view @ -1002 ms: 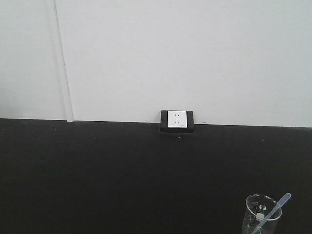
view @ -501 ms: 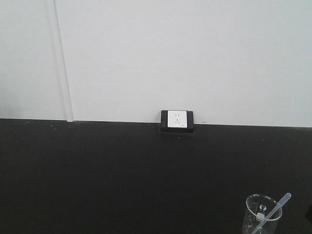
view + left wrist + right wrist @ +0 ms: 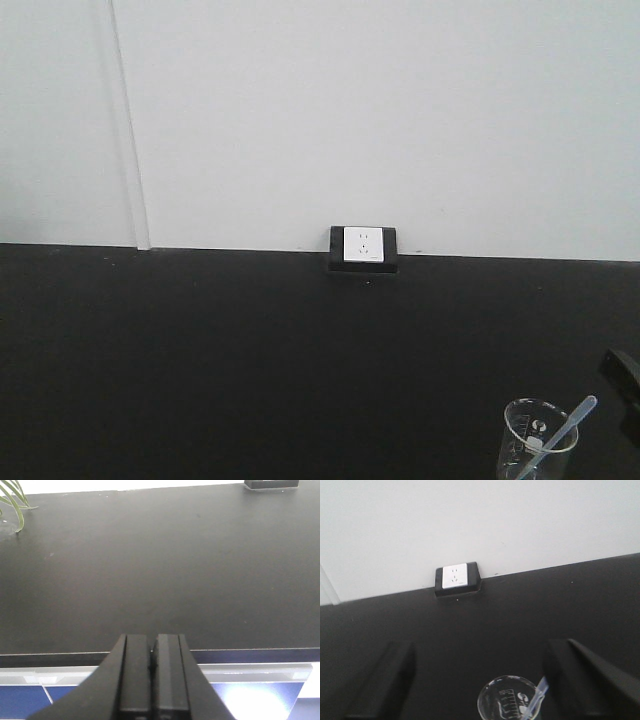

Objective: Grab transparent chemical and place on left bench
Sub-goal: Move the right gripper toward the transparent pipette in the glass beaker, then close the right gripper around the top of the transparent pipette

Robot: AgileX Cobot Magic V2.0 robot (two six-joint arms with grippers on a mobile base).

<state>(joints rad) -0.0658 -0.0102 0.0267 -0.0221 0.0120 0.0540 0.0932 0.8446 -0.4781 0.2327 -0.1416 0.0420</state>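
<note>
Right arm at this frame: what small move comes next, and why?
Probably ease the right gripper closer, until its fingers flank the beaker, before closing. The jaws stand open and the beaker, holding a pipette, sits between them, nearer the right finger, in the wrist view, but the front view shows the gripper off to its right, not touching.

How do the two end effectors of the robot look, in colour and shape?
The left end effector has two flat, matte black, bar-shaped fingers on a flaring black base. The right end effector has black, wedge-like fingers, blurred. No cables or markings are visible on either.
</note>
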